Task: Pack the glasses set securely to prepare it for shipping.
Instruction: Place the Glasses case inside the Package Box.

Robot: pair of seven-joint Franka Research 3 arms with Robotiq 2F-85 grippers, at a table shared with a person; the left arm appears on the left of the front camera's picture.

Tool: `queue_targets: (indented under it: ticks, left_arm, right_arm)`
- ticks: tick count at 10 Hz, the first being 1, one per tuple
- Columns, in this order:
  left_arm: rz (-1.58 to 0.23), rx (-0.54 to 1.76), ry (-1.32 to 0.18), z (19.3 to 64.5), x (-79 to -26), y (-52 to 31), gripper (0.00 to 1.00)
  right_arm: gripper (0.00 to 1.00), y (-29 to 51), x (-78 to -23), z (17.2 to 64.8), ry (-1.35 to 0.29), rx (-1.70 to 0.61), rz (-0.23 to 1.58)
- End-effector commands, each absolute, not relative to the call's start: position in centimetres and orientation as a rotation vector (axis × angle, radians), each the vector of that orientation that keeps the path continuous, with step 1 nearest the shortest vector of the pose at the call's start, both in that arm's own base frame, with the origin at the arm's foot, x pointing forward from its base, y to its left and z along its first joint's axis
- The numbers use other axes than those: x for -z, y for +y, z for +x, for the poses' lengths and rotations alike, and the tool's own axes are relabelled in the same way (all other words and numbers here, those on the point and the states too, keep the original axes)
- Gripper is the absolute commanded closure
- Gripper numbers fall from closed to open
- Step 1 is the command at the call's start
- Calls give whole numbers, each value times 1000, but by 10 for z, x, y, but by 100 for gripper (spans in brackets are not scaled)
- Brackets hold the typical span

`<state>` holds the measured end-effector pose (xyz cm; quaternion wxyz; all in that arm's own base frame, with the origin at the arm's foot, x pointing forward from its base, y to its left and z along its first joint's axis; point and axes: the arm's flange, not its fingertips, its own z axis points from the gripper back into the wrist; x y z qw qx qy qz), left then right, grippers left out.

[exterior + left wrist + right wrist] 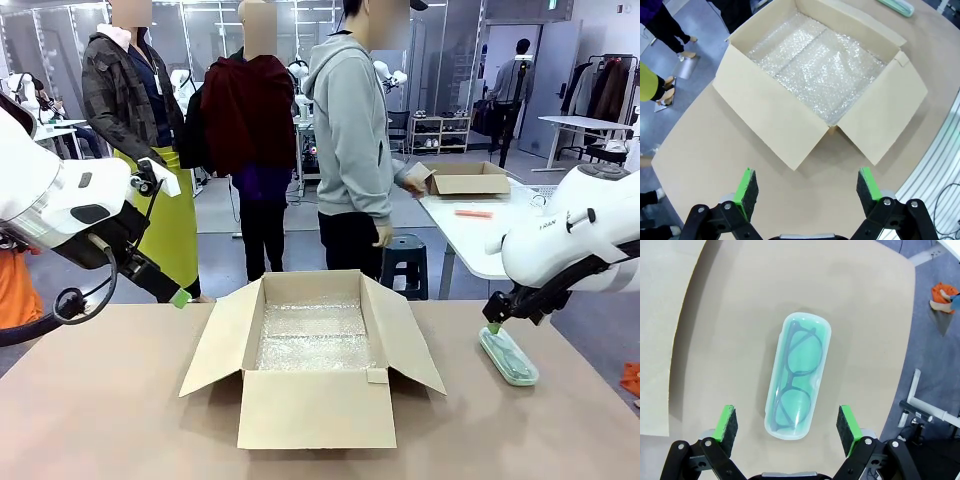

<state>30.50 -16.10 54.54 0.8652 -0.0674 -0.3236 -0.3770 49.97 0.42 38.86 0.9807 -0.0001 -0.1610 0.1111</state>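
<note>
Mint-green and translucent: glasses case (pixel 508 356) flat on the tan table (pixel 100 400), right of the cardboard box (pixel 310 405) and apart from it, close to the table's right edge. Lengthwise near to far, slightly angled. Through the lid, dark-framed spectacles (pixel 792 375) folded inside.

Right gripper (pixel 497 318) well above the near end of the case, fingers pointing down. From the right wrist, right gripper (pixel 786 412) spread wide, one green pad (pixel 726 422) on each side of one end of the glasses case (pixel 798 375), a clear strip of table (pixel 740 300) between each pad and the case. No contact visible, nothing held.

Left gripper (pixel 178 296) high at the far left of the table, well away from the case. From the left wrist, left gripper (pixel 807 182) also spread wide and empty, looking down on the cardboard box (pixel 770 115).

Box in the middle of the table, all four flaps folded outward, floor lined with bubble wrap (pixel 315 335), nothing else inside. Same bubble wrap (pixel 815 65) in the left wrist view, and the glasses case (pixel 896 7) beyond the box at the top edge.
</note>
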Motion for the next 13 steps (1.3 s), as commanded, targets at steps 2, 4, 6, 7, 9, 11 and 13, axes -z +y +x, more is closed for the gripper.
queue_targets:
  ticks: [2,4,6,7,9,11,13]
  left_arm:
    - [-130,794,-679,305,-545,-160,0]
    - [-130,794,-679,305,-545,-160,0]
    - [-130,794,-679,305,-545,-160,0]
    - [-130,794,-679,305,-545,-160,0]
    - [-130,794,-679,305,-545,-160,0]
    - [-130,794,-679,305,-545,-160,0]
    - [-130,794,-679,305,-545,-160,0]
  right_arm:
    - [0,12,-366,520,-259,-212,20]
    - [0,11,-351,533,-215,-181,19]
    - [0,7,-333,544,-176,-153,16]
    - [0,3,-328,547,-166,-132,10]
    - [0,-4,-315,554,-143,-107,3]
    - [0,-6,-308,559,-123,-107,31]
    - [19,-7,-306,561,-126,-108,35]
